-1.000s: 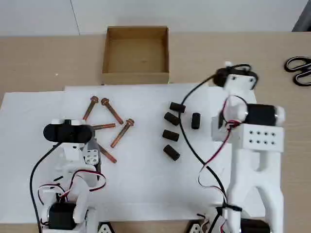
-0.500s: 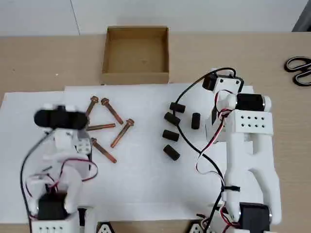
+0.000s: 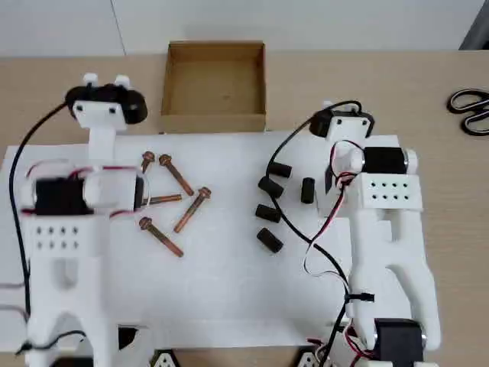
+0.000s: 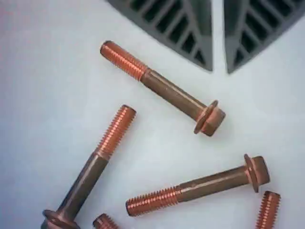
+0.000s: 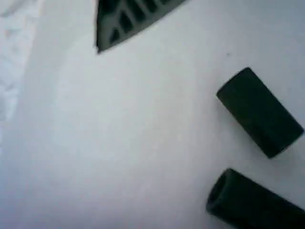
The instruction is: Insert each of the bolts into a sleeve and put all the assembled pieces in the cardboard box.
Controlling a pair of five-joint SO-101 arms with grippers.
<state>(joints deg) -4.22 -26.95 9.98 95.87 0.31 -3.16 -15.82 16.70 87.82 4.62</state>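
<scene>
Bolts (image 3: 191, 210) are lying bunched on the left with the left claw (image 4: 219, 67) hovering above, slightly apart, empty. Right claw (image 5: 119, 26), can't tell. Crowding is probably risking a double grab.

The left arm (image 3: 84, 191) covers one end of the middle bolt (image 3: 166, 199); the scissors (image 3: 467, 112) (at the far right) and one sleeve (image 5: 248, 202) run off their pictures' edges.

L arm (image 3: 65, 229) stretched fwd by table's (image 3: 46, 84) left edge, L gripper (image 4: 218, 69) slightly apart; R arm (image 3: 386, 229) fwd, right-centre.
</scene>
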